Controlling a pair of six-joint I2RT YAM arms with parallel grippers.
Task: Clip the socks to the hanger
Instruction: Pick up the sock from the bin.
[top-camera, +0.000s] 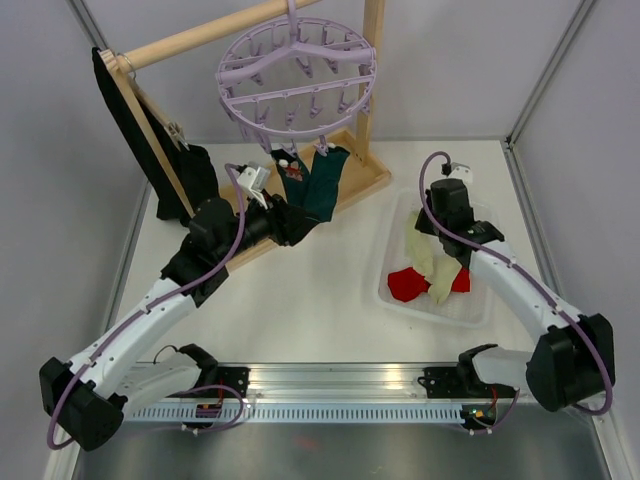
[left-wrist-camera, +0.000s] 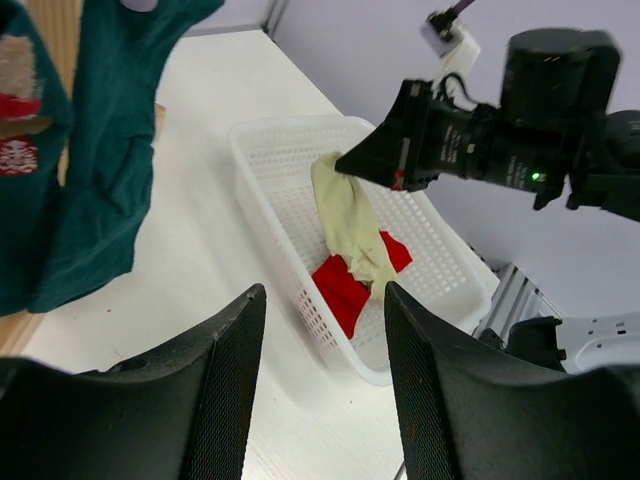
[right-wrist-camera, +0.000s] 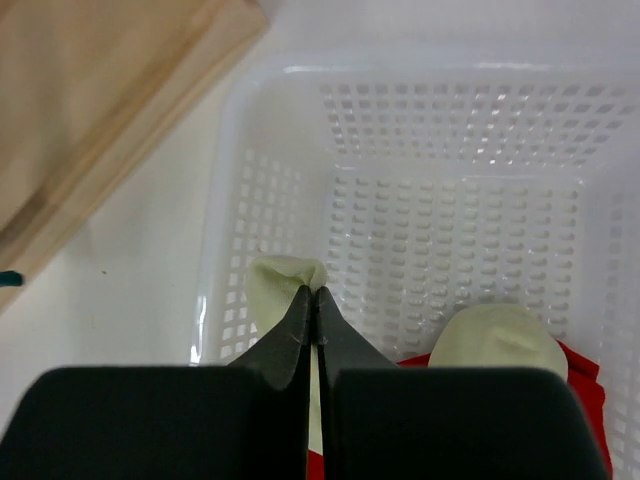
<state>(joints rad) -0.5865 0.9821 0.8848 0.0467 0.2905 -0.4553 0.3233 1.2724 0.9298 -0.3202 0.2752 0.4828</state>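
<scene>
At the right of the top view, the right pincer (right-wrist-camera: 313, 298) pinches a pale cream sock (left-wrist-camera: 350, 215) by its upper end; it hangs limp, long axis steep, into the white basket (left-wrist-camera: 262, 128). The left pincer (left-wrist-camera: 322, 320) stands spread, empty.

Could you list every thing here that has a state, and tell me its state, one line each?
right gripper: shut on cream sock
cream sock: held by one end, hanging down into the basket
left gripper: open, empty
teal socks: clipped, hanging from the hanger
hanger: hung on the wooden rack
red sock: lying in the basket
black cloth: draped over the wooden rack
</scene>
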